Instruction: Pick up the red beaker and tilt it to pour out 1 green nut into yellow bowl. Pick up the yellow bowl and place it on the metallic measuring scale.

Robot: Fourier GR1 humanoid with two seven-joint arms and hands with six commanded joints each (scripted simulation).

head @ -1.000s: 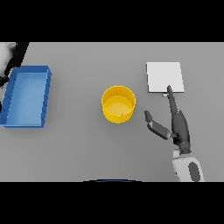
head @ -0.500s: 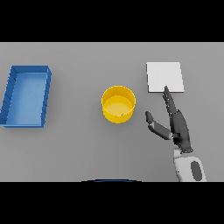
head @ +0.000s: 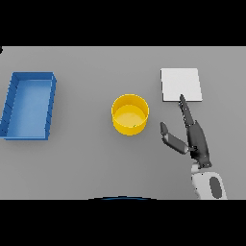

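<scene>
The right hand [head: 197,139] lies open, fingers straight, just right of the yellow bowl [head: 130,114], fingertips reaching the scale [head: 180,84]. No beaker in sight. A sideways grab could shove the bowl away, toward the blue tray [head: 10,103]

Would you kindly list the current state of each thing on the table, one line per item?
Yellow round bowl: upright on the table, not held; contents too small to tell.
Blue rectangular tray: lying flat, nothing visible inside.
Flat white square scale: nothing standing on it.
Right hand: open, fingers straight, tips at the scale's near edge, thumb spread towards the bowl.
Left hand: not in view.
</scene>
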